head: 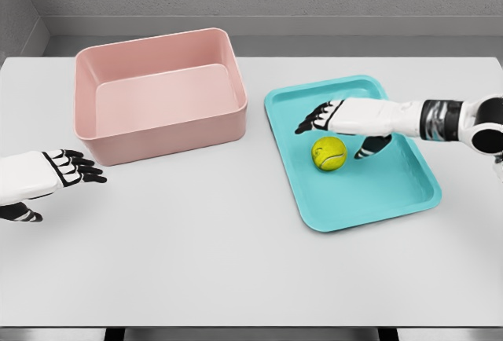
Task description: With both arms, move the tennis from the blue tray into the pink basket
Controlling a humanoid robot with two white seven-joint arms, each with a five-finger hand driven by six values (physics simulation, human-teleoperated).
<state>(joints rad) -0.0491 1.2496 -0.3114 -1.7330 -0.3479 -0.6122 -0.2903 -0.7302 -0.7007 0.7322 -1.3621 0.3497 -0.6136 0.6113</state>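
A yellow-green tennis ball (329, 153) lies on the blue tray (393, 192), in its upper middle part. My right hand (334, 125) hovers just above and behind the ball, fingers stretched out to the left and thumb hanging down beside the ball on its right, holding nothing. The pink basket (161, 93) stands empty at the back left of the table. My left hand (67, 170) hangs at the left edge in front of the basket, fingers relaxed and empty.
The white table (196, 254) carries only the basket and the tray. A gap of bare table separates the basket's right wall from the tray's left rim.
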